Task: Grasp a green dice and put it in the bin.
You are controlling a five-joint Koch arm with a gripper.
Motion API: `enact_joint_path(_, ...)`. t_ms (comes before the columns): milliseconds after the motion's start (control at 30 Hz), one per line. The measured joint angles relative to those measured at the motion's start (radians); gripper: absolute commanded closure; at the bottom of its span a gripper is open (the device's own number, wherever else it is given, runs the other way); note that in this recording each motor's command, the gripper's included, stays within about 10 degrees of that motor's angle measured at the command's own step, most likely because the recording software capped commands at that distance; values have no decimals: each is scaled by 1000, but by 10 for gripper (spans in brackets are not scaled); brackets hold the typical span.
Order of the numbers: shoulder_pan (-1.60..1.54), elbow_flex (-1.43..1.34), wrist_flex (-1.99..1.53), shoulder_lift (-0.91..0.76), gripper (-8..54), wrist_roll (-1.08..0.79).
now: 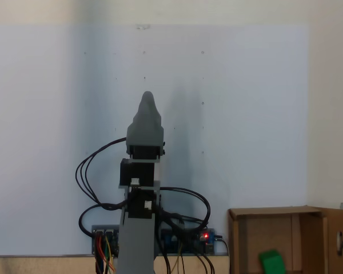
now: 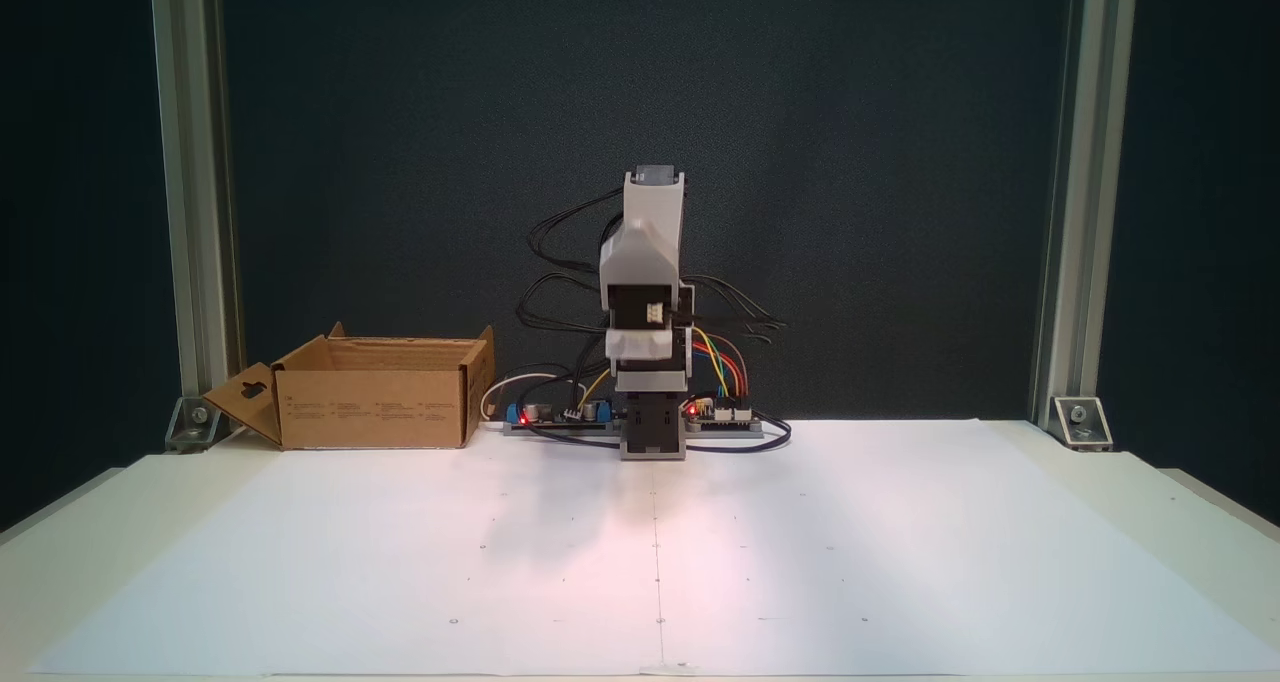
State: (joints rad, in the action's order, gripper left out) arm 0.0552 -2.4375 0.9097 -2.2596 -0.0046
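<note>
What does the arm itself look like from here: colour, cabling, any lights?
The arm is pale grey plastic with black motor blocks. Black cables loop off its side, and red, yellow, green and blue wires run to boards at the base, where small red lights glow. The end effector is a tapered grey tip.

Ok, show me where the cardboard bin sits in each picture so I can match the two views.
Fixed view from above: the bin is at the bottom right corner, open top facing the camera, with the green dice lying inside it.
Fixed view from the front: the bin stands at the left, at the back of the table, beside the arm's base.
Shared landmark: the grey arm, folded upright mid-frame.
</note>
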Motion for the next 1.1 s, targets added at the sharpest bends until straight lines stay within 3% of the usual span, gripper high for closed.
enact_joint_path(367,0,-9,204,0,8,-2)
enact_joint_path(1100,5,-87,206,0,8,-2)
